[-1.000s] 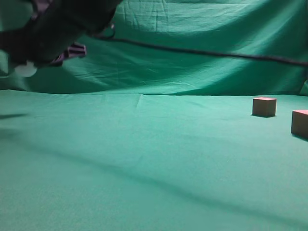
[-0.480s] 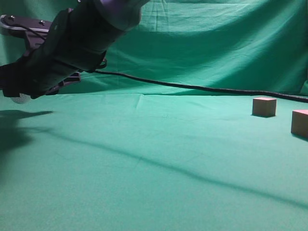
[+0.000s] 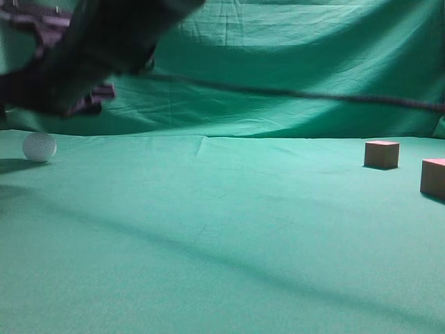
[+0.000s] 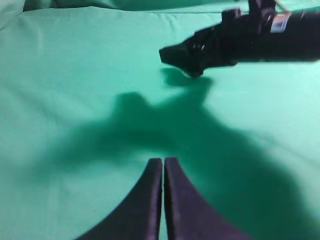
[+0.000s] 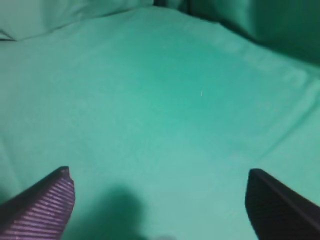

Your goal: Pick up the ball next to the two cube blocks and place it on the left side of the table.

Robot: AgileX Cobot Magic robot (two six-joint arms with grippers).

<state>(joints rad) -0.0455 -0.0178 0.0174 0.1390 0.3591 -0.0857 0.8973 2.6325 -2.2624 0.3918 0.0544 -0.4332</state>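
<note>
The white ball (image 3: 39,147) rests on the green table (image 3: 222,236) at the far left, free of any gripper. My right gripper (image 3: 31,104) has reached across and hovers blurred just above the ball. In the right wrist view the right gripper (image 5: 157,172) is wide open with only cloth between its fingers. The two cube blocks (image 3: 382,154) (image 3: 433,177) stand at the far right. My left gripper (image 4: 163,161) is shut and empty above the cloth. The left wrist view shows the right arm (image 4: 240,40) further off.
A black cable (image 3: 292,92) runs from the right arm across the green backdrop to the right edge. Arm shadows lie on the cloth at the left and diagonally across the middle.
The right gripper lowered the ball to the table at the left, let it go and rose. The ball now lies free on the cloth. The cubes have not moved.
</note>
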